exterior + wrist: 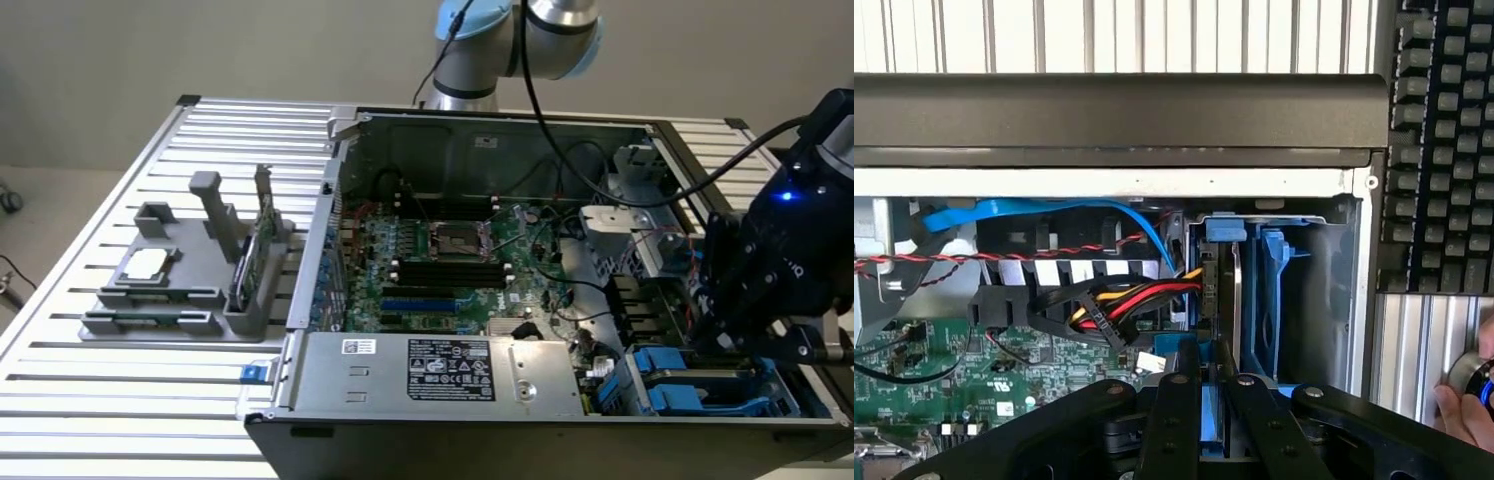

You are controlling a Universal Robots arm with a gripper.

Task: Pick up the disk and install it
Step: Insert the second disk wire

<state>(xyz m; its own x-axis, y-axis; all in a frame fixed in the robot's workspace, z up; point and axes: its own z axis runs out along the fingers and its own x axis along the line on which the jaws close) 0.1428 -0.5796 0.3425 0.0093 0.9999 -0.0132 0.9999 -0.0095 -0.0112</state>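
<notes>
The disk (1222,290) stands on edge in its blue carrier, seen edge-on inside the drive bay (1294,300) at the corner of the open computer case (534,120). My gripper (1212,365) is not shut on the disk; its black fingers are above the bay. In the exterior view my gripper (731,340) hangs over the blue drive bay (667,380) at the case's near corner, on that view's right. The lower part of the disk is hidden behind the fingers.
A red, yellow and black cable bundle (1124,310) and a blue cable (1054,212) run beside the bay. Another blue carrier (1269,290) sits alongside. A grey fixture (174,290) holds a chip and a card. A keyboard (1439,150) and a person's hand (1466,405) lie outside the case.
</notes>
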